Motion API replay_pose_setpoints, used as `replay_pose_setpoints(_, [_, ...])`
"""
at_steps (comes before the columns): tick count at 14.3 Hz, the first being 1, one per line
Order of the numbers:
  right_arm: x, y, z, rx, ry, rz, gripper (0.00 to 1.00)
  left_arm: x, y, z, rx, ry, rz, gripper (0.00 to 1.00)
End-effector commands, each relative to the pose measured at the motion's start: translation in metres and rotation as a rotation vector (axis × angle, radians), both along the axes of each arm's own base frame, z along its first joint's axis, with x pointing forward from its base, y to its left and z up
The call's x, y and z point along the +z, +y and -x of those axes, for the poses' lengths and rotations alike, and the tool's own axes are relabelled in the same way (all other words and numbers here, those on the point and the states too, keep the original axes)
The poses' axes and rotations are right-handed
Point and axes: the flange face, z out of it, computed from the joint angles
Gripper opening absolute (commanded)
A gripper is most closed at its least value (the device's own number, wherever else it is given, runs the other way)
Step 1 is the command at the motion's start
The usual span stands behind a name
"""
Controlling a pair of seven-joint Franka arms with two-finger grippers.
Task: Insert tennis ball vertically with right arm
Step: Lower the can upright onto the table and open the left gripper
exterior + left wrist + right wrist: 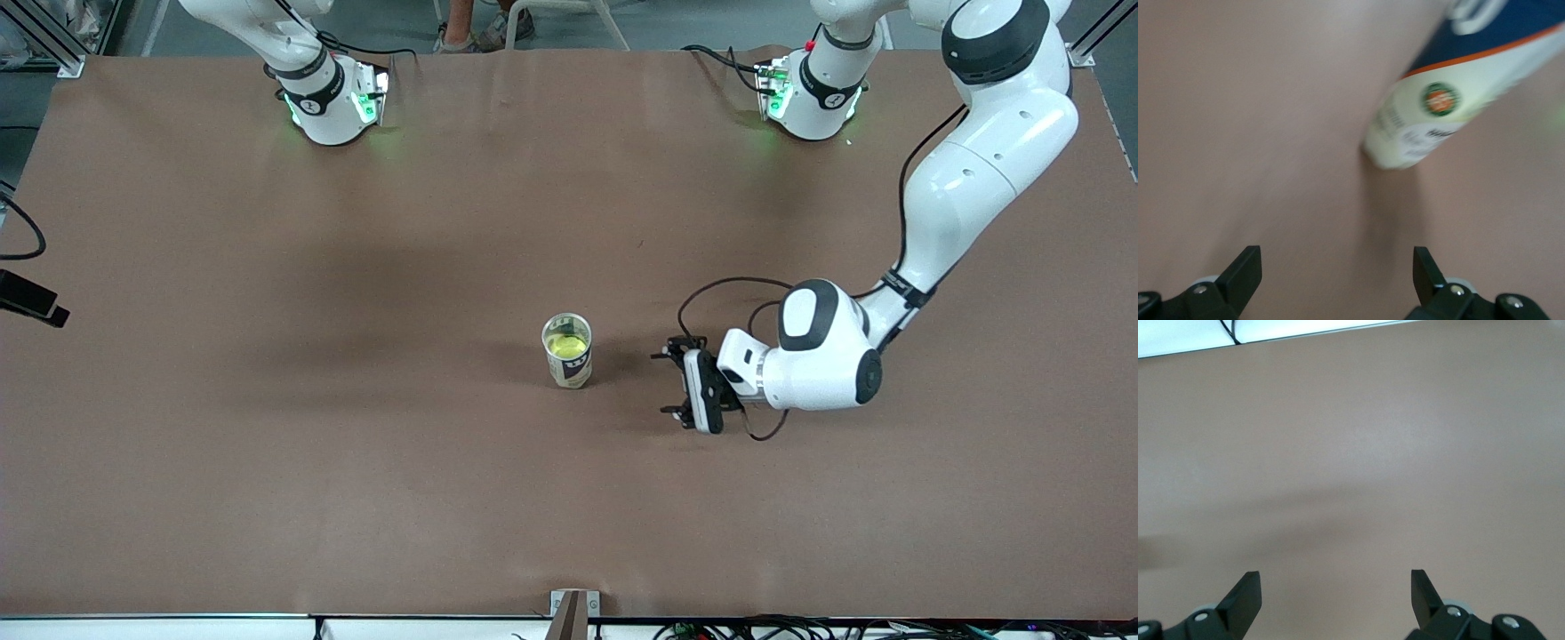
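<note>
Tennis ball [566, 345] already sits inside the upright can [567, 352], a fuzzy yellow-green round showing through the open mouth, so to my eye the insertion looks done and only the pull-away is left. Reading the front view like a clock, the right arm's base [329, 98] stands at about eleven o'clock, its hand partly in that shot at the left edge; the right gripper [1335, 593] shows in its wrist view, fingers spread wide with nothing between them, over bare matte brown table [267, 444]. At the dial's centre stands the can, a slim clear tube with a printed label. At three o'clock of it waits the left gripper [677, 382], gaping and empty, pointed at the can's side.
</note>
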Motion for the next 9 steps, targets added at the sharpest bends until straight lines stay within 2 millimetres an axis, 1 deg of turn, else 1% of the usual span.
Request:
replay_pose_setpoints(1, [0.013, 0.004, 0.014, 0.015, -0.009, 0.019, 1.00, 0.021, 0.012, -0.016, 0.124, 0.067, -0.124, 1.00])
replay_pose_setpoints(3, [0.013, 0.003, 0.015, 0.014, -0.008, 0.019, 1.00, 0.035, 0.026, -0.026, 0.213, 0.120, -0.154, 1.00])
replay_pose_setpoints(4, [0.010, 0.003, 0.017, 0.014, -0.006, 0.018, 1.00, 0.043, 0.034, -0.029, 0.258, 0.130, -0.166, 1.00])
replay_pose_setpoints(5, [0.010, 0.002, 0.020, 0.013, -0.004, 0.018, 1.00, 0.054, 0.045, -0.033, 0.299, 0.136, -0.186, 1.00])
replay_pose_setpoints(7, [0.013, 0.000, 0.024, 0.008, -0.001, 0.017, 1.00, 0.068, 0.062, -0.040, 0.387, 0.142, -0.231, 1.00])
replay_pose_setpoints(8, [0.015, 0.002, 0.029, 0.009, 0.000, 0.015, 1.00, 0.081, 0.063, -0.041, 0.419, 0.134, -0.249, 1.00])
replay_pose_setpoints(9, [0.013, 0.002, 0.035, 0.008, 0.005, 0.014, 1.00, 0.088, 0.064, -0.042, 0.459, 0.143, -0.256, 1.00])
